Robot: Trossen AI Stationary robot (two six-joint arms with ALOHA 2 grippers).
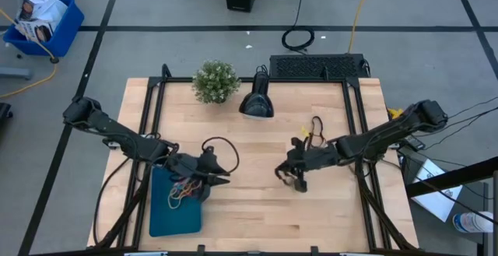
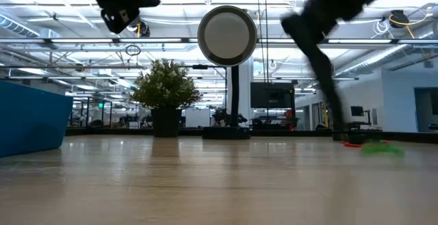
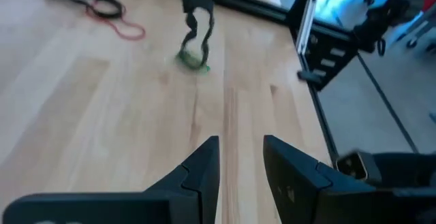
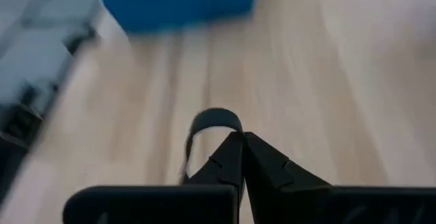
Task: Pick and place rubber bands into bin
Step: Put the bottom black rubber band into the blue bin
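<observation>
The right gripper (image 4: 243,157) has its jaws pinched fully together on a dark rubber band (image 4: 212,125), whose loop curls out from the fingertips well above the wooden table (image 1: 257,205), near the middle. The left gripper (image 3: 240,161) hangs over the bin's edge with its jaws parted by a narrow gap and nothing between them. The teal bin (image 1: 175,215) sits at about seven o'clock on the table, with a tangle of orange and dark bands (image 1: 184,191) at its twelve o'clock end. A green band (image 3: 193,60) lies loose at about four o'clock and a red band (image 3: 122,25) at about two o'clock. No writing can be read.
</observation>
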